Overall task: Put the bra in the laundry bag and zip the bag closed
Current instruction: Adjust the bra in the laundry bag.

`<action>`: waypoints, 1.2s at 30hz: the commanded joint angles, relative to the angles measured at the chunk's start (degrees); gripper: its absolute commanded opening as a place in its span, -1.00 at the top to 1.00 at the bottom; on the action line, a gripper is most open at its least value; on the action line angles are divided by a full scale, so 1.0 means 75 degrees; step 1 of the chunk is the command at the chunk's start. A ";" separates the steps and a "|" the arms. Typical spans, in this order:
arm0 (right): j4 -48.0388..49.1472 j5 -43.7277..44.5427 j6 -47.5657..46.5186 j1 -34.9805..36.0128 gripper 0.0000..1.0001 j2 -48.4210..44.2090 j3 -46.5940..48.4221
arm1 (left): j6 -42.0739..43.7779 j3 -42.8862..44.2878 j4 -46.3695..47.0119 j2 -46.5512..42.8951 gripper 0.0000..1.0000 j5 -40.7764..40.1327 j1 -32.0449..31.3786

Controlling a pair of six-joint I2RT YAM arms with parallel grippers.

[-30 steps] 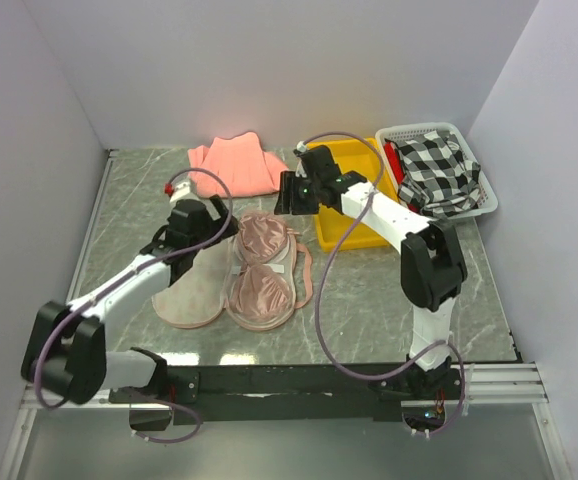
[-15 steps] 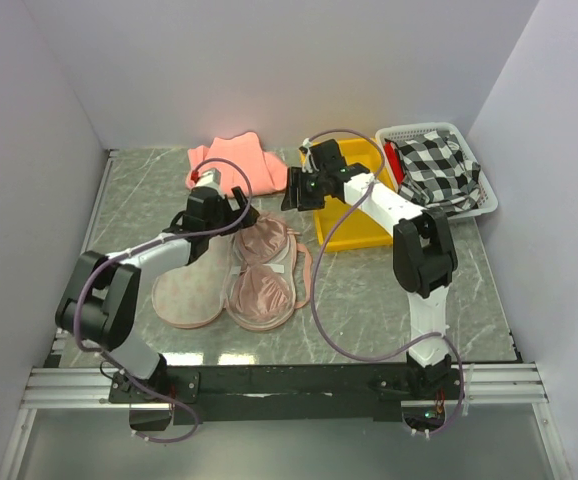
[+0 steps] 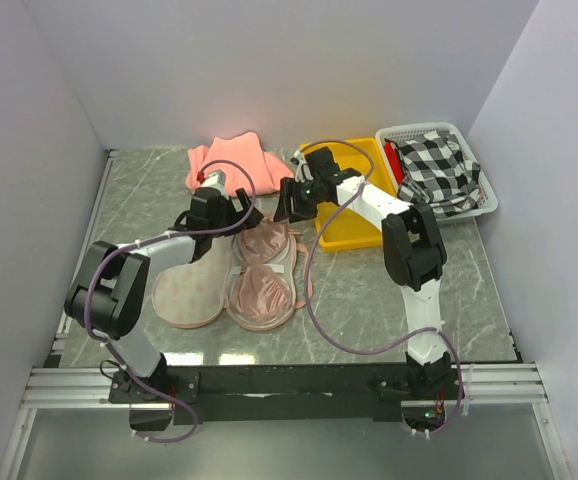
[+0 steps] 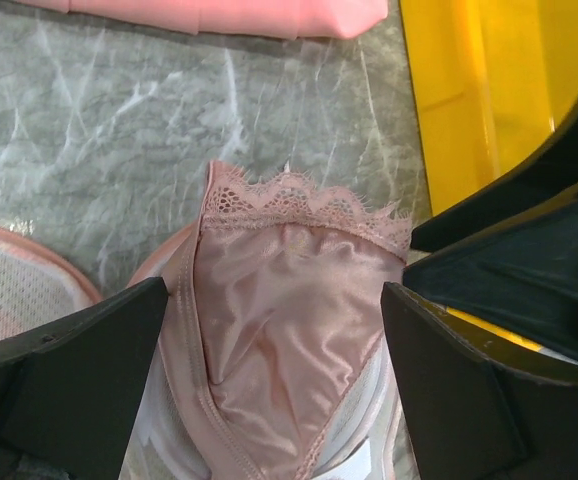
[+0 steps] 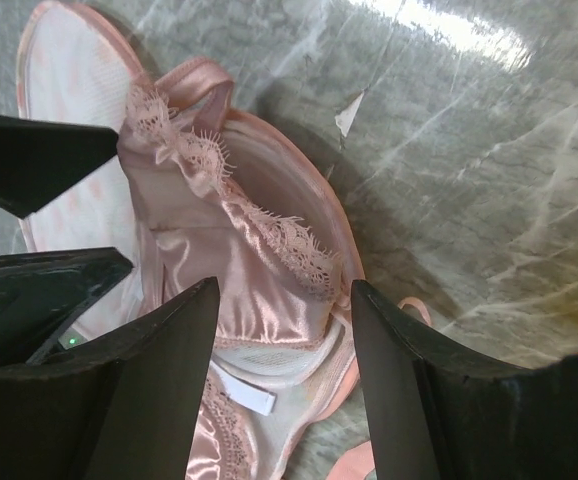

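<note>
Unzipped laundry bag (image 3: 183, 292) holds bra (image 3: 263, 272) in one open half, white basket (image 3: 486, 193) holds checked cloth (image 3: 435, 168); left end effector (image 3: 238, 214) and right end effector (image 3: 287, 201) both spread apart above bra.

Grey marbled table (image 3: 369, 290): the laundry bag (image 3: 189, 290) lies left of centre; salmon cloth (image 3: 231, 160), yellow tub (image 3: 354, 230) and white basket (image 3: 419, 129) line its far edge
</note>
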 commanded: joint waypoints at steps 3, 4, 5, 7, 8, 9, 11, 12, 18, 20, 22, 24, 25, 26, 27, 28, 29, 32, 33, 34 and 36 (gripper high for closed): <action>0.0127 -0.0152 -0.0187 -0.0050 -0.27 0.0193 0.0437 | 0.0154 0.0351 0.0373 0.0195 -0.83 0.0228 0.0042; 0.0092 -0.0093 -0.0222 -0.0050 -0.27 0.0229 0.0460 | 0.0166 0.0351 0.0361 0.0218 -0.83 0.0216 0.0042; 0.0068 -0.0104 -0.0269 -0.0050 -0.27 0.0252 0.0484 | 0.0166 0.0339 0.0350 0.0207 -0.83 0.0170 0.0042; 0.0103 -0.0162 -0.0269 -0.0074 -0.27 0.0311 0.0461 | 0.0154 0.0281 0.0338 0.0218 -0.82 0.0123 0.0042; 0.0115 -0.0186 -0.0269 -0.0062 -0.27 0.0323 0.0449 | 0.0154 0.0257 0.0349 0.0230 -0.82 0.0111 0.0042; 0.0115 -0.0290 -0.0269 -0.0062 -0.26 0.0369 0.0449 | 0.0119 0.0234 0.0361 0.0230 -0.82 0.0064 0.0054; 0.0115 -0.0350 -0.0234 -0.0062 -0.26 0.0428 0.0461 | 0.0084 0.0117 0.0361 0.0207 -0.82 -0.0041 0.0054; 0.0126 -0.0362 -0.0199 -0.0074 -0.25 0.0428 0.0438 | 0.0037 0.0081 0.0396 0.0172 -0.83 -0.0146 0.0054; 0.0220 -0.0397 -0.0175 -0.0062 -0.15 0.0370 0.0355 | -0.0068 -0.0083 0.0455 -0.0039 -0.90 -0.0253 0.0066; 0.0209 -0.0409 -0.0175 -0.0074 -0.11 0.0381 0.0379 | -0.0103 -0.0036 0.0350 -0.0075 -0.91 -0.0358 0.0066; 0.0255 -0.0420 -0.0164 -0.0074 -0.12 0.0346 0.0367 | -0.0045 0.0069 0.0280 0.0076 -0.92 -0.0335 0.0066; 0.0256 -0.0455 -0.0140 -0.0074 -0.12 0.0346 0.0379 | -0.0022 0.0174 0.0291 0.0206 -0.86 -0.0136 0.0066; 0.0244 -0.0455 -0.0129 -0.0074 -0.12 0.0346 0.0402 | -0.0045 0.0198 0.0314 0.0299 -0.84 -0.0077 0.0066; 0.0244 -0.0455 -0.0128 -0.0062 -0.12 0.0358 0.0425 | -0.0068 0.0210 0.0372 0.0358 -0.80 -0.0019 0.0066; 0.0221 -0.0467 -0.0128 -0.0074 -0.12 0.0370 0.0437 | -0.0080 0.0245 0.0373 0.0394 -0.76 0.0005 0.0066; 0.0220 -0.0490 -0.0128 -0.0074 -0.12 0.0370 0.0460 | -0.0092 0.0280 0.0373 0.0475 -0.72 0.0028 0.0066; 0.0220 -0.0502 -0.0128 -0.0074 -0.11 0.0393 0.0484 | -0.0069 0.0304 0.0338 0.0534 -0.63 0.0110 0.0066; 0.0232 -0.0561 -0.0105 -0.0074 -0.11 0.0393 0.0484 | -0.0057 0.0444 0.0314 0.0687 -0.46 0.0146 0.0066; 0.0244 -0.0584 -0.0105 -0.0074 -0.11 0.0405 0.0496 | -0.0045 0.0491 0.0303 0.0733 -0.43 0.0169 0.0066; 0.0244 -0.0619 -0.0105 -0.0074 -0.10 0.0405 0.0507 | -0.0057 0.0514 0.0291 0.0804 -0.40 0.0192 0.0066; 0.0220 -0.0631 -0.0116 -0.0074 -0.08 0.0440 0.0543 | -0.0092 0.0561 0.0291 0.0874 -0.26 0.0239 0.0066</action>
